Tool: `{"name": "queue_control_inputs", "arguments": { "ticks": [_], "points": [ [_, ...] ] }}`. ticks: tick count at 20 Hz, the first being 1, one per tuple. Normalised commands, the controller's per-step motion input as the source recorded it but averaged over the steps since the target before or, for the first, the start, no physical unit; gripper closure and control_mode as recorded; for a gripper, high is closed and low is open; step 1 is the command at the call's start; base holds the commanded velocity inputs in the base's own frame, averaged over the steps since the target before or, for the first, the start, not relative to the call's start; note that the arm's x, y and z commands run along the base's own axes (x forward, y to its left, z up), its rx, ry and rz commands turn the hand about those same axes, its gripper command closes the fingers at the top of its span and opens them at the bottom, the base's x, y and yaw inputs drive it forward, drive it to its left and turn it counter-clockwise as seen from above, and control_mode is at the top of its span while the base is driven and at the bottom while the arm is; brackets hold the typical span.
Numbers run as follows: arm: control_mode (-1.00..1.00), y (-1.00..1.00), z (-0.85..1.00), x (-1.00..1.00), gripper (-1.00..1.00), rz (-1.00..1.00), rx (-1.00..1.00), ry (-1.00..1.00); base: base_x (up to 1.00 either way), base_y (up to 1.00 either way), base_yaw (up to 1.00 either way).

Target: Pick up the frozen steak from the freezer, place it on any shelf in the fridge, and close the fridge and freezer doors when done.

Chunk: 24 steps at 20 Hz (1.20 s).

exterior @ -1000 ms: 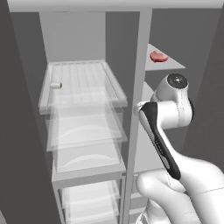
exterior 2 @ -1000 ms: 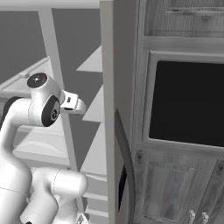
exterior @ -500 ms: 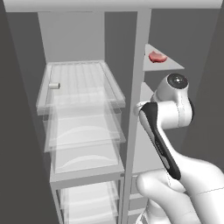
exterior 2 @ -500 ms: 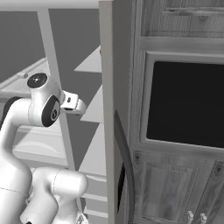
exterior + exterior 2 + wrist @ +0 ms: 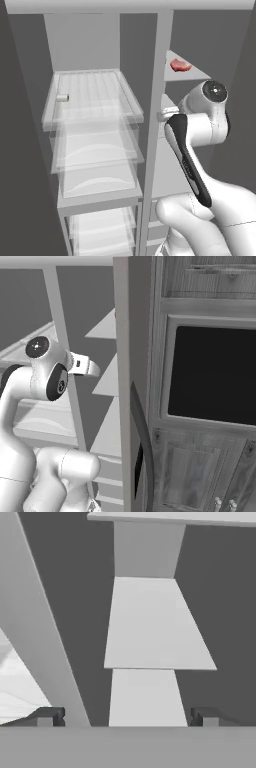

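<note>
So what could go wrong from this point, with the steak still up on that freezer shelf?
The frozen steak lies on a high shelf, so the open gripper could bump that shelf on the way in.

The freezer is narrow: the arm might scrape the divider or the open door when carrying the steak across.

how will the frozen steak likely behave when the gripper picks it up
The frozen steak looks like a thin, irregular slab, so it is probably stiff rather than floppy if frozen. Lying flat on its opaque shelf, it seems unlikely to roll or tip. Its uneven edge could make it twist in a pinch.
</note>
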Motion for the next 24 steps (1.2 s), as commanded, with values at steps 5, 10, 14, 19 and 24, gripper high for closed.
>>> {"name": "queue_control_inputs", "arguments": {
  "ticks": [5,10,14,19,24],
  "points": [
    [-1.0,-0.18,0.8,0.01,-1.0,-0.01,0.04,-0.27,0.0,0.0,0.0],
    [-1.0,-0.22,0.77,0.06,-1.0,-0.01,0.01,-0.16,0.0,0.0,0.0],
    [-1.0,-0.27,0.66,0.21,-1.0,-0.05,0.04,-0.03,0.0,0.0,0.0],
    [-1.0,-0.42,0.22,0.41,-1.0,-0.08,0.04,0.03,0.0,0.0,0.0],
    [-1.0,-0.57,0.0,0.48,-1.0,-0.1,0.05,0.09,0.0,0.0,0.0]
  ]
}}
